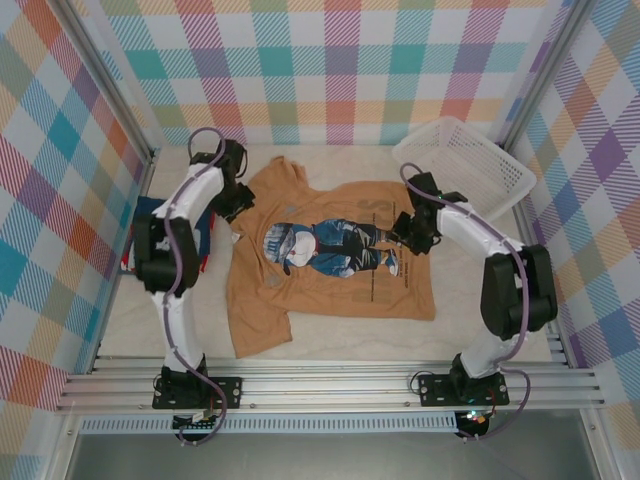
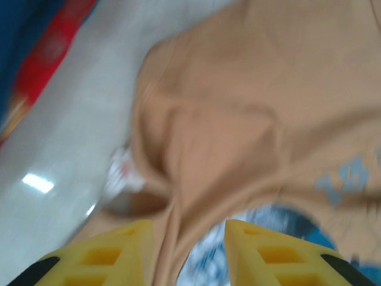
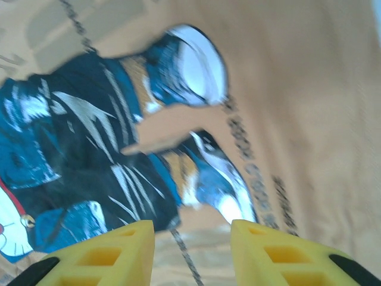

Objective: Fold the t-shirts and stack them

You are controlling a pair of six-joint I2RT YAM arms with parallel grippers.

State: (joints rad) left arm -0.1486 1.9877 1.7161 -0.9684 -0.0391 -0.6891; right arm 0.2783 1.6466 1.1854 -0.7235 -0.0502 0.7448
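Observation:
A tan-orange t-shirt (image 1: 330, 250) lies spread flat on the table, its blue-and-white cartoon print facing up. My left gripper (image 1: 238, 208) hovers at its collar end. In the left wrist view its yellow fingers (image 2: 128, 250) stand apart with a raised ridge of tan cloth (image 2: 172, 238) running between them, and the gripper (image 2: 187, 229) is open. My right gripper (image 1: 405, 238) is over the print's shoes near the hem; it (image 3: 191, 229) is open, just above the cloth (image 3: 309, 89). The navy t-shirt (image 1: 207, 245) lies folded at the left, mostly hidden under the left arm.
A white mesh basket (image 1: 480, 165) stands at the back right. Bare pale tabletop (image 1: 330, 345) runs in front of the shirt. Plaid walls close in the left, back and right. Metal rails with the arm bases (image 1: 195, 385) line the near edge.

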